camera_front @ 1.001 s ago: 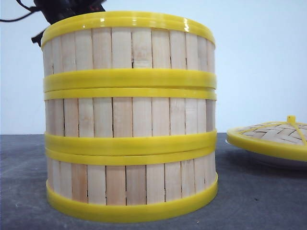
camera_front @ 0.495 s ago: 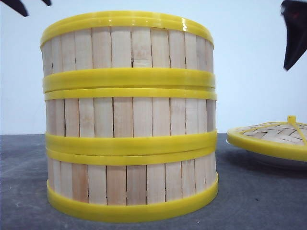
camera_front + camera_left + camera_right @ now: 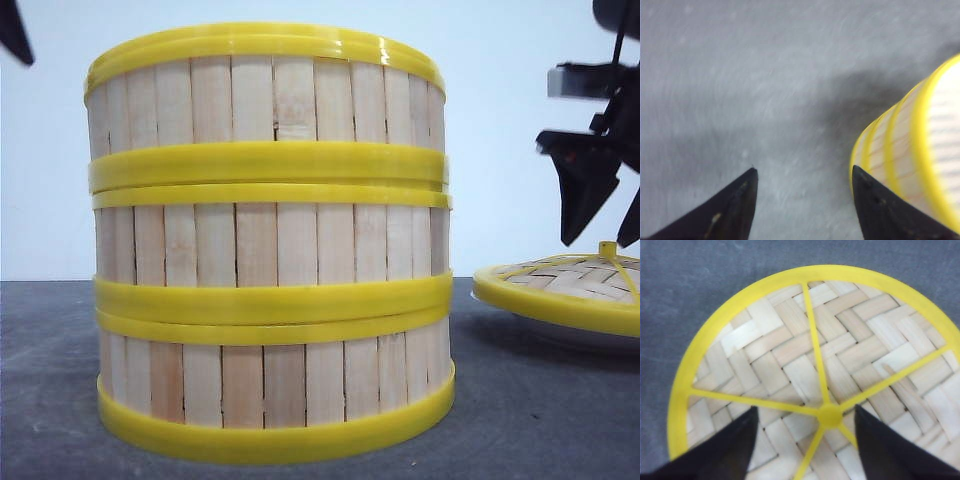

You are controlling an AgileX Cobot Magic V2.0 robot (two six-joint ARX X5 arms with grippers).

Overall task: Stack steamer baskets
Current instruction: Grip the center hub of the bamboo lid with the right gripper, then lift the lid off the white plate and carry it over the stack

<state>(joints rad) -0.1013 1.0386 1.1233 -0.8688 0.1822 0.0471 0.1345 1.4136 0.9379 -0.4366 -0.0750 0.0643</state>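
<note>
Now three round steamer baskets (image 3: 270, 245) of pale upright wooden slats with thick yellow plastic rims stand in one straight stack on the dark grey worktop (image 3: 50, 380), close to its near edge and a little toward its left side, rim resting on rim. One woven domed lid (image 3: 565, 285) with a yellow rim and a small yellow knob lies by the worktop's right edge, apart from the stack, on one shallow white plate (image 3: 575, 335) of which only a sliver shows beneath it. The right gripper (image 3: 805, 412) hangs just above that lid, its two black fingers (image 3: 725, 450) spread wide on either side of the knob and holding nothing. The left gripper (image 3: 802, 172) hovers over bare worktop just beside the stack's left wall, its two dark fingers (image 3: 727, 212) also parted wide and empty; the front view catches only a black tip of it at the upper left.
</note>
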